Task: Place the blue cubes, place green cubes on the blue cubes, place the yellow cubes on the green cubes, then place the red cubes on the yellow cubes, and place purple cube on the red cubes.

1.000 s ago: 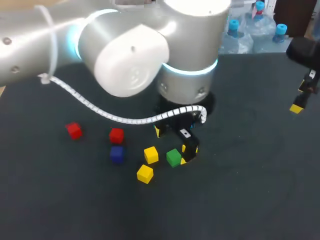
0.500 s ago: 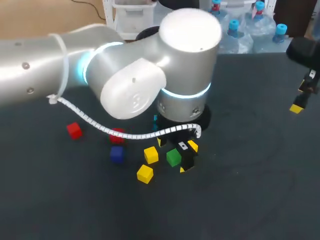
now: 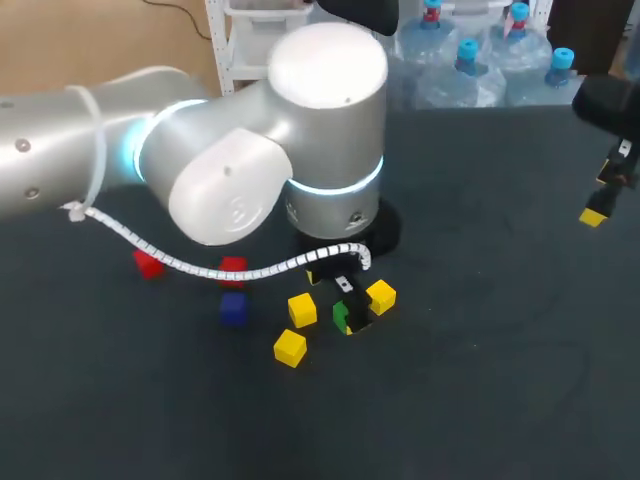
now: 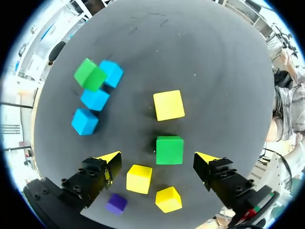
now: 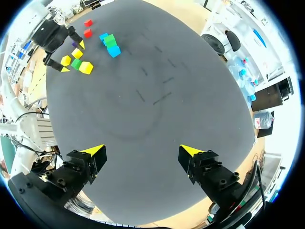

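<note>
Red cubes [image 3: 147,264] lie far left, the purple cube [image 3: 233,308] beside them. Left gripper [image 4: 158,157], fingers spread, straddles the green cube [image 4: 169,150] among yellow cubes [image 4: 168,105]. Right gripper [image 5: 143,151], likewise spread, hangs well apart.

This is a robotics lab: a thick silver left arm [image 3: 150,130], with a glowing blue ring at its joint and a spiral-wrapped cable [image 3: 180,262], stands over a dark-topped table [image 3: 480,380], and the right arm [image 3: 603,100] hangs at the other side. Small test pieces lie on the table, among them a yellow cube [image 3: 290,347], a red cube [image 3: 148,266] and a blue cube [image 3: 233,309]
</note>
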### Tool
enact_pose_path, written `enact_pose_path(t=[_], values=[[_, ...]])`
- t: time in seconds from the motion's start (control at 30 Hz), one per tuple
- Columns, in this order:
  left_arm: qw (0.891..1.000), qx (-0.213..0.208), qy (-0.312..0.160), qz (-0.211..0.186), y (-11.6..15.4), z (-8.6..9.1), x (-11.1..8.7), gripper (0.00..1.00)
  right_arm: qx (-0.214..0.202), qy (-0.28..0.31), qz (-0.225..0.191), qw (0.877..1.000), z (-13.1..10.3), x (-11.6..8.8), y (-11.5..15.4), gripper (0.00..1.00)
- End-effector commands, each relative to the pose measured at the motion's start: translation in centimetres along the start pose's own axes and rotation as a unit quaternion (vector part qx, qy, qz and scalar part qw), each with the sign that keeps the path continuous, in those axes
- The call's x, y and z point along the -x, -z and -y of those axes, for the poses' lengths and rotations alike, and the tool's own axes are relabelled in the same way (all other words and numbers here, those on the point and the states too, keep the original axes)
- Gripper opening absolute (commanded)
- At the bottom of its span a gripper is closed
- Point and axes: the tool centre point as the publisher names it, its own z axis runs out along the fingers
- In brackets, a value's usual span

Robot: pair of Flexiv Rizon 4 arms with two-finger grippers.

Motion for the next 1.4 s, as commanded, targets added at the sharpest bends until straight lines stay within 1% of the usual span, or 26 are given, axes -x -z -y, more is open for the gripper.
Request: enact_pose_path(t=[0.03, 0.07, 0.2, 0.4, 0.63, 1.23, 1.27, 1.3, 1.33, 1.37, 1.4], values=[[0.999, -0.009, 0.015, -0.029, -0.5, -0.5, 0.9, 1.0, 0.0, 0.0, 0.001, 1.0, 0.1, 0.0, -0.1, 1.0], [0.999, -0.007, 0.019, -0.045, -0.6, -0.5, 0.9, 1.0, 0.0, 0.0, 0.001, 1.0, 0.1, 0.0, -0.1, 1.0], [0.998, -0.008, 0.031, -0.06, -1.0, -0.2, 1.0, 1.0, 0.0, 0.0, 0.001, 1.0, 0.1, 0.0, -0.1, 1.0], [0.998, -0.006, 0.037, -0.056, -1.5, -0.2, 1.2, 1.0, 0.0, 0.0, 0.001, 1.0, 0.1, 0.0, -0.1, 1.0], [0.998, -0.009, 0.044, -0.05, -2.0, -0.1, 0.8, 1.0, 0.0, 0.0, 0.001, 1.0, 0.1, 0.0, -0.1, 1.0], [0.999, -0.005, 0.038, -0.03, -2.3, 0.0, 0.3, 0.99, 0.0, 0.0, 0.001, 1.0, 0.1, 0.0, -0.1, 1.0], [0.999, -0.004, 0.035, -0.029, -2.3, 0.0, 0.3, 0.96, 0.0, 0.0, 0.001, 1.0, 0.1, 0.0, -0.1, 1.0], [0.999, -0.003, 0.034, -0.03, -2.3, 0.0, 0.3, 0.75, 0.0, 0.0, 0.001, 1.0, 0.1, 0.0, -0.1, 1.0], [0.999, -0.002, 0.034, -0.03, -2.3, 0.0, 0.3, 0.56, 0.0, 0.0, 0.001, 1.0, 0.1, 0.0, -0.1, 1.0], [0.999, -0.002, 0.033, -0.03, -2.3, -0.1, 0.3, 0.5, 0.0, 0.0, 0.001, 1.0, 0.1, 0.0, -0.1, 1.0], [0.999, -0.001, 0.033, -0.03, -2.3, -0.1, 0.3, 0.49, 0.0, 0.0, 0.001, 1.0, 0.1, 0.0, -0.1, 1.0]])
